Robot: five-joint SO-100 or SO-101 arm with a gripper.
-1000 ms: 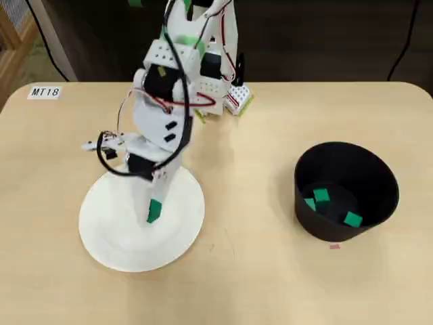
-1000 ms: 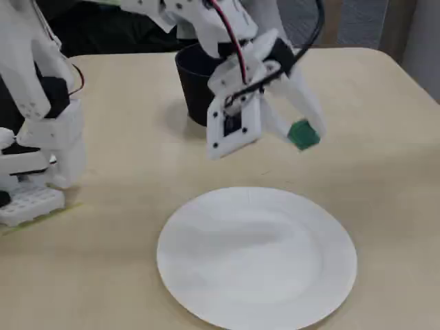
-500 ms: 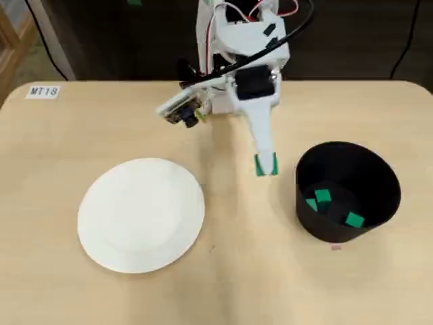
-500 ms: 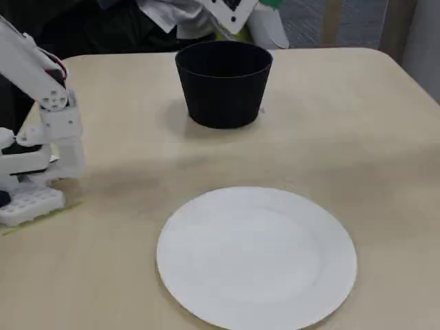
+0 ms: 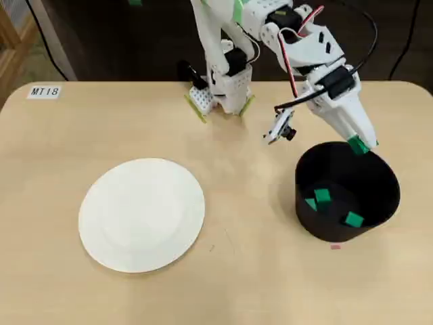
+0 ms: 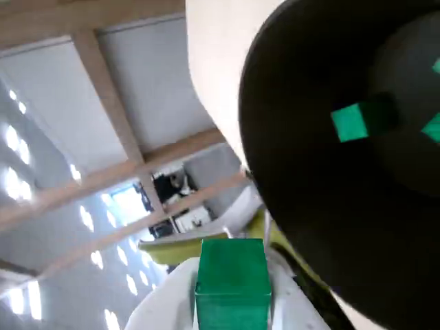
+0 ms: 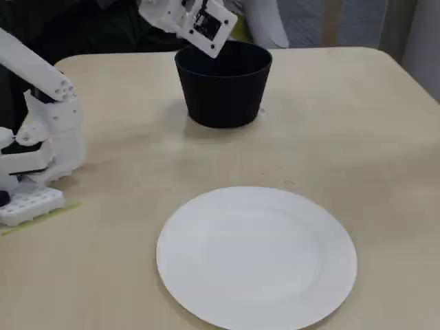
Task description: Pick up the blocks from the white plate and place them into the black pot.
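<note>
In the overhead view the white plate [image 5: 141, 214] lies bare on the near left of the table [image 5: 257, 284]. To its right stands the black pot [image 5: 347, 191], with three green blocks [image 5: 323, 196] visible on its floor. Over the pot's far rim hangs the pincer [image 5: 359, 145], clenched on a fourth green block [image 6: 231, 282], which sits between its fingertips above the pot's edge. Farther back stands the arm's base [image 5: 223, 95].
</note>
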